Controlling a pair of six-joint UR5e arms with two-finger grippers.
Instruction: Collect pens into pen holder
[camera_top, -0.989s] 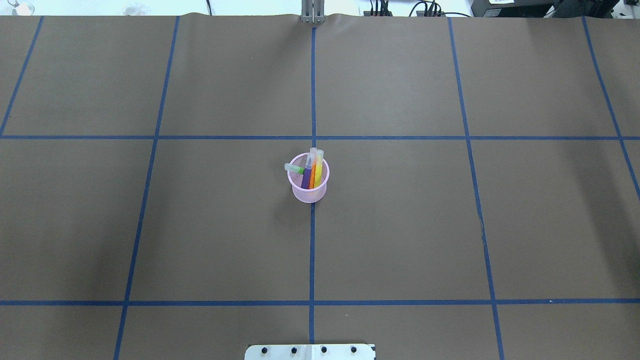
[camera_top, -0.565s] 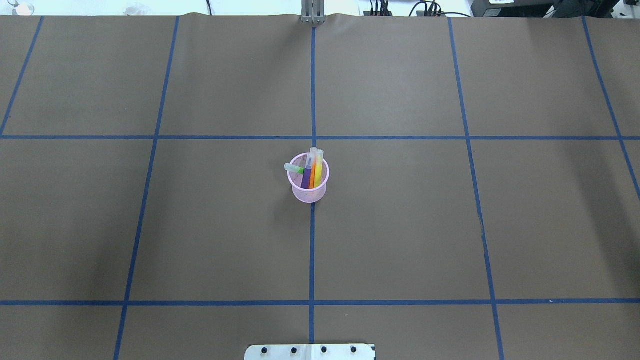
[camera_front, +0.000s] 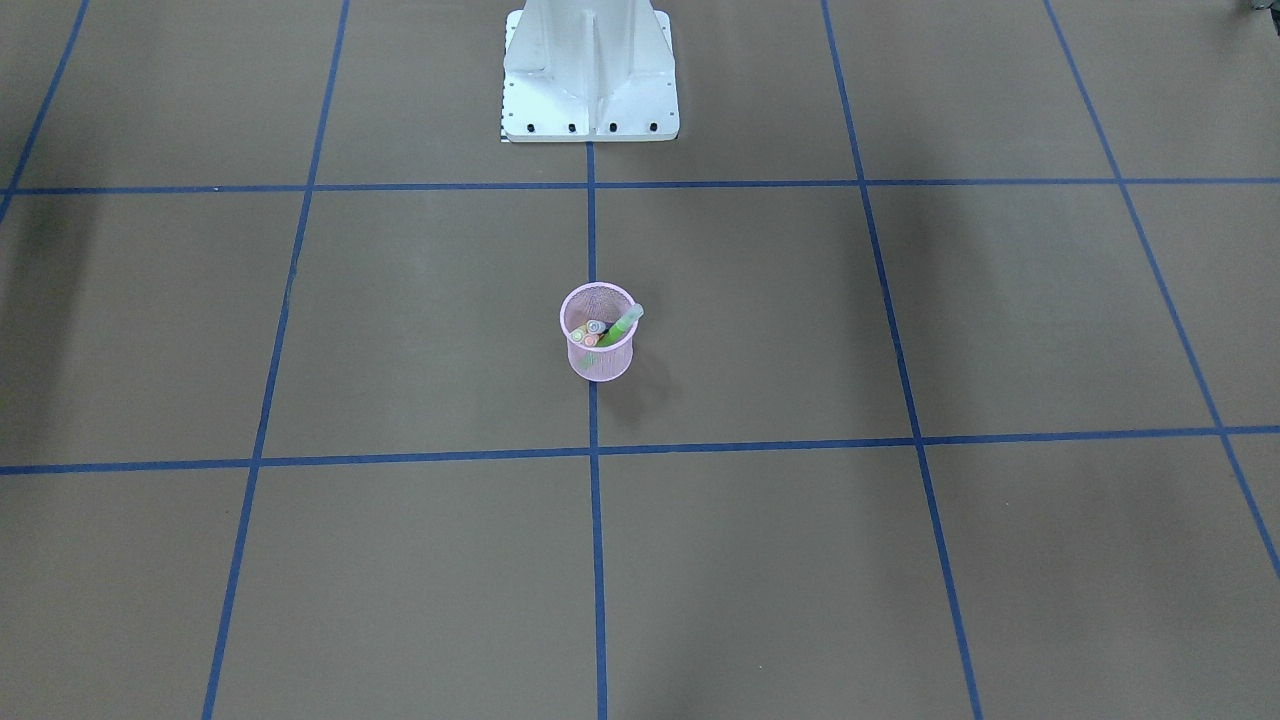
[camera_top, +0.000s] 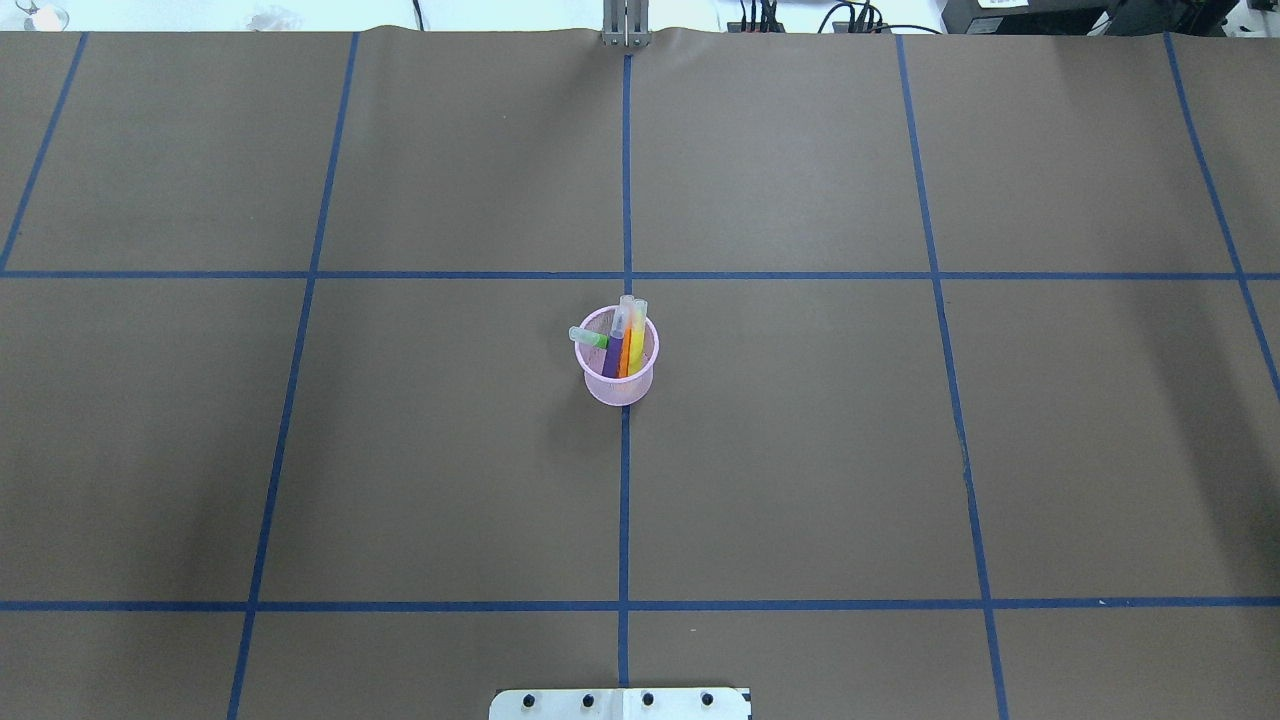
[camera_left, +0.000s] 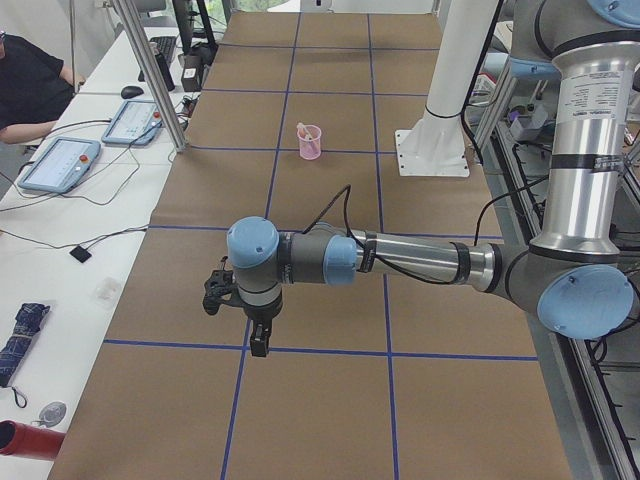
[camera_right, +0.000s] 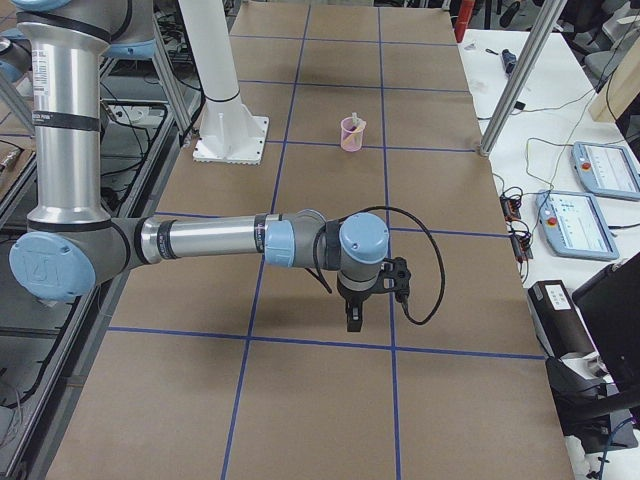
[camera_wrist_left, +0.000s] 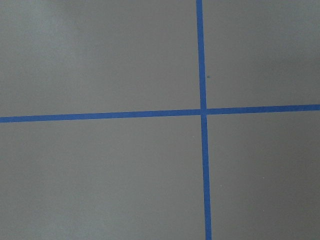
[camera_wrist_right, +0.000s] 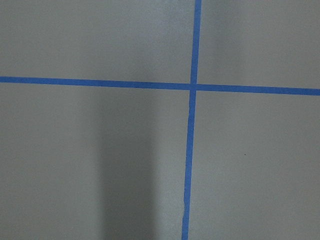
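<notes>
The pink mesh pen holder (camera_top: 615, 388) stands upright at the table's centre, on the middle blue tape line. All the pens are inside it. The purple pen (camera_top: 613, 356), orange pen (camera_top: 624, 360) and yellow pen (camera_top: 637, 342) lean toward the far rim, and the green pen (camera_top: 589, 338) tilts out over the left rim. The front view shows the same pen holder (camera_front: 600, 362) with the green pen (camera_front: 625, 323) sticking out. My left gripper (camera_left: 259, 345) and right gripper (camera_right: 352, 320) hang over bare table near its two ends, far from the cup. I cannot tell whether either is open or shut.
Blue tape lines (camera_top: 624, 500) divide the brown table into squares. The white robot base (camera_front: 588, 70) stands behind the cup. Tablets and cables lie on side desks (camera_left: 60, 165), where a person sits. Both wrist views show only brown table and crossing tape.
</notes>
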